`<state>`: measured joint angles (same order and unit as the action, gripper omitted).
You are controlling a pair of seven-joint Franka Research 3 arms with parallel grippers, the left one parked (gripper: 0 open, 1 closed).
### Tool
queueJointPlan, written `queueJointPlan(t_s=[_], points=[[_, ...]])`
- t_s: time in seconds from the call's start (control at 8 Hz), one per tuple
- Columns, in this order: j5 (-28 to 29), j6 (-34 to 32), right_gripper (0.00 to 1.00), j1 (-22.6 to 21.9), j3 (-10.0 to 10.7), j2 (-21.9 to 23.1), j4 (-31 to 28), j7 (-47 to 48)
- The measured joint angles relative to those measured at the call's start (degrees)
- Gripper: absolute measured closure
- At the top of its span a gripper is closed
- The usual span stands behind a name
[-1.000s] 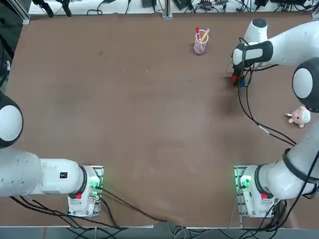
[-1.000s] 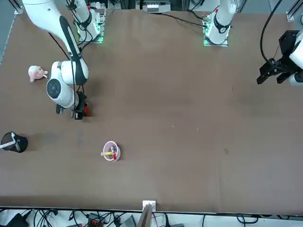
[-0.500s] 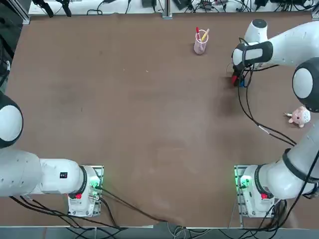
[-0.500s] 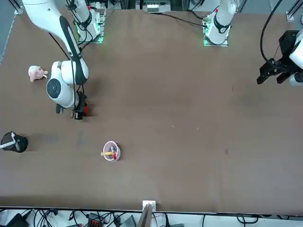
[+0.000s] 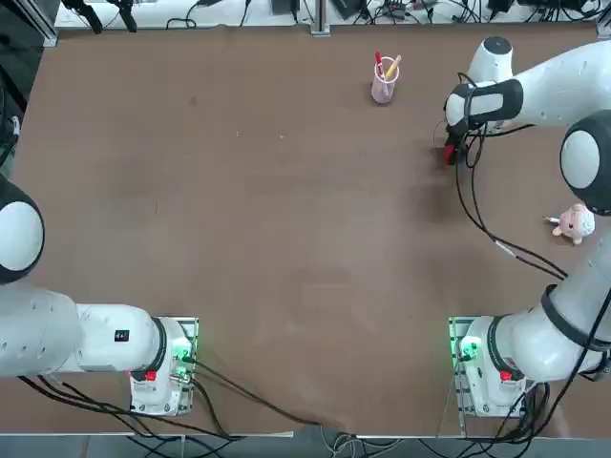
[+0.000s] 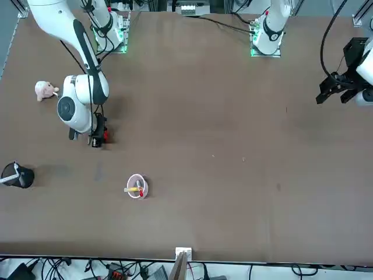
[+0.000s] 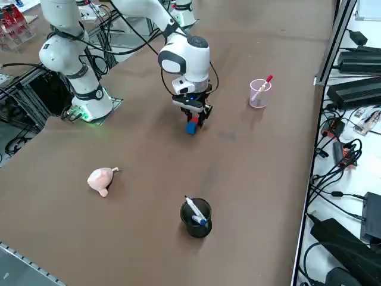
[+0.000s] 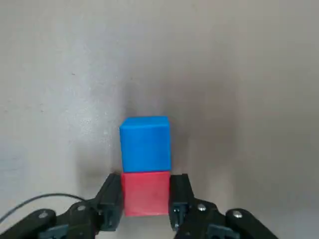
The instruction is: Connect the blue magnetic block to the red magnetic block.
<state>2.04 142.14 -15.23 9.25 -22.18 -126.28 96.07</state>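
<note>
The right pincer (image 8: 145, 195) stands toward two o'clock on the brown worktop (image 5: 286, 239), clenched on the red magnetic block (image 8: 145, 193), with open matte surface stretching away toward nine o'clock and the far edge not distant at twelve. The blue magnetic block (image 8: 145, 144) (a smooth, sharp-edged cube like its red twin) sits face to face against the red one, both close to the worktop. Compared with a second ago nothing has shifted; the clear pen cup (image 5: 384, 88) toward eleven o'clock of the pincer and the pink plush toy (image 5: 575, 223) toward four o'clock lie where they were.
</note>
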Motion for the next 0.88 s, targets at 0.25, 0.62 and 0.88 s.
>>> queueJointPlan(t_s=[0.25, 0.62, 0.88], points=[[-0.01, -0.02, 0.38, -0.02, -0.13, -0.07, -0.35, -0.41], [-0.08, -0.01, 0.0, -0.15, -0.32, 1.12, -0.16, -7.01], [-0.16, -3.58, 0.0, -1.1, -0.61, 4.58, 1.29, -16.77]])
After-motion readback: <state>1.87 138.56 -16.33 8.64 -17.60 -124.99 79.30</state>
